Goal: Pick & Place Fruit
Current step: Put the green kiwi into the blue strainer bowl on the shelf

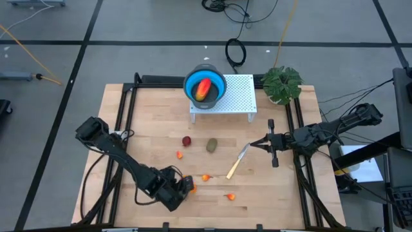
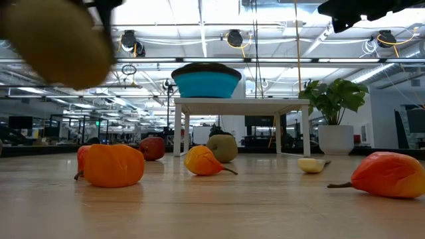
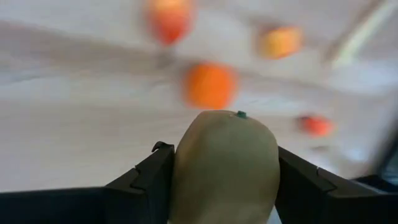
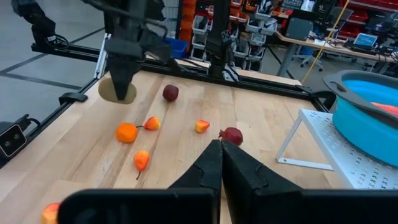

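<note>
Brown-green fruit [image 3: 225, 167] (lifted) in left tool [image 3: 224, 180]

The worktop [image 1: 154, 116] is pale, matt wood planking. Between the left gripper [image 3: 225, 186]'s matt black plastic jaws sits a dull brown-green oval fruit [image 3: 225, 165] (faintly rough-skinned). The blue bowl [image 1: 205, 86] looks smooth plastic, on a white perforated metal stand [image 1: 238, 96].

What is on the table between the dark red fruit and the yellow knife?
In the high view, a brown-green oval fruit lies between the dark red fruit and the knife.
</note>
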Controlling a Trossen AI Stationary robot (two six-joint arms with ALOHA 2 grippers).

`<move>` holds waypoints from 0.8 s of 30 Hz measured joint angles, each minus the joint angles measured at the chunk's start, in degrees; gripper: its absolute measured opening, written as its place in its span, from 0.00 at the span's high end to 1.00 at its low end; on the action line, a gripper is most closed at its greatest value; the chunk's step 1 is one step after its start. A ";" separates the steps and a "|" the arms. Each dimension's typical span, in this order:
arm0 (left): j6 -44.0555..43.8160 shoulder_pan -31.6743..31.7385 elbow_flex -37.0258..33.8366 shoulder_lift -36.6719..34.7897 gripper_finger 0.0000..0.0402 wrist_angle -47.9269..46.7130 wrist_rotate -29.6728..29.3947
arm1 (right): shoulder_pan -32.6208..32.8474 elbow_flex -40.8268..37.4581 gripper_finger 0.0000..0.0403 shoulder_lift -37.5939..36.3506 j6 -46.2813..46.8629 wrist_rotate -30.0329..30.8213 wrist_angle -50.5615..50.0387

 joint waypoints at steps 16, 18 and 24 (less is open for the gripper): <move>64.41 5.59 0.02 0.00 0.46 41.09 -24.20 | 0.02 0.00 1.00 -0.02 -0.02 -0.06 -4.65; 73.92 6.66 0.02 0.00 0.46 48.79 -23.07 | 0.02 0.00 1.00 -0.02 -0.02 -0.06 -5.00; 98.12 10.50 0.02 0.00 0.46 69.59 -12.55 | 0.02 0.00 1.00 -0.02 -1.69 -0.10 -7.82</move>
